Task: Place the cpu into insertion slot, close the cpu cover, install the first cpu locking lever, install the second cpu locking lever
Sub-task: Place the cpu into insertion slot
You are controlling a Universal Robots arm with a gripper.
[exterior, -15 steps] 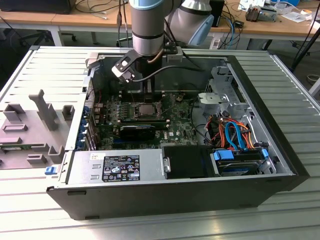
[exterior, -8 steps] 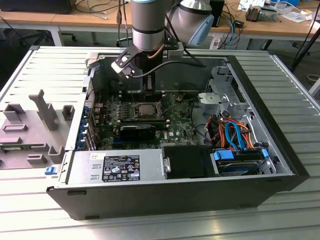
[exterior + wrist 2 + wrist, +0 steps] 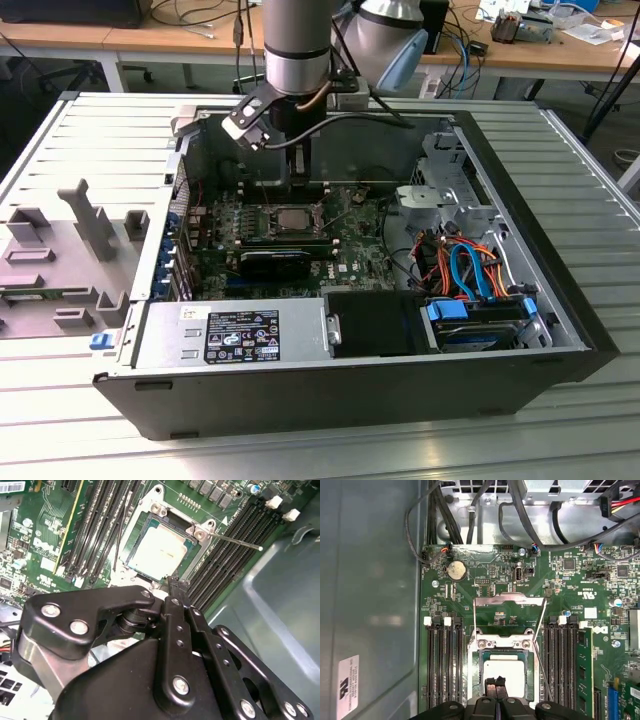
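Observation:
The cpu (image 3: pixel 512 675) (image 3: pixel 160 550), a flat silvery-grey square, lies in the insertion slot (image 3: pixel 502 643) (image 3: pixel 297 220) on the green board. Behind the slot the cpu cover (image 3: pixel 509 599) is swung open, and the board shows through its window. A thin locking lever (image 3: pixel 235 540) stands raised off the socket's side. My gripper (image 3: pixel 495 682) (image 3: pixel 175 582) (image 3: pixel 297 192) hangs just above the cpu's near edge. Its two narrow black fingertips are shut together with nothing between them.
Long black memory slots (image 3: pixel 442 665) (image 3: pixel 565 665) flank the socket. In the exterior view a black card (image 3: pixel 275 262) lies in front of the socket, then the power supply (image 3: pixel 230 335). Cables and a drive bay (image 3: pixel 457 326) fill the exterior view's right. Case walls (image 3: pixel 370 605) enclose the board.

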